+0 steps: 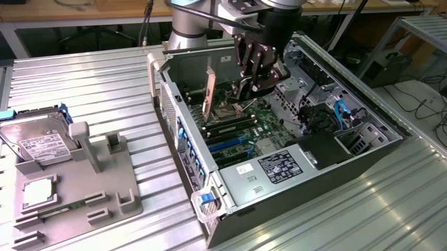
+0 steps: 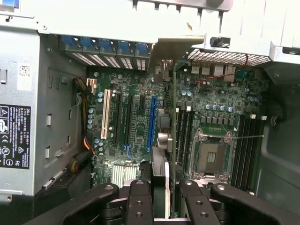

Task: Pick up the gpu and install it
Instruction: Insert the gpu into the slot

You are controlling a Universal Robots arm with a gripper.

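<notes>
The gpu (image 2: 174,123) stands on edge inside the open computer case (image 1: 363,157), seen edge-on in the wrist view. It runs from the case's rear slot wall down between my fingers. It stands over the motherboard (image 2: 213,105), right beside the blue expansion slot (image 2: 151,121). My gripper (image 2: 166,202) is shut on the card's end, with a black finger (image 2: 139,204) on either side. In the exterior view my gripper (image 1: 246,95) reaches down into the case, and the gpu (image 1: 208,93) shows as a thin upright brownish strip beside it.
A bare processor socket (image 2: 211,157) and memory slots lie close beside the card. The power supply (image 1: 276,167) fills the case's near end. On the exterior view's left, a grey fixture (image 1: 104,183) holds a silver hard drive (image 1: 38,141) and a processor (image 1: 38,191).
</notes>
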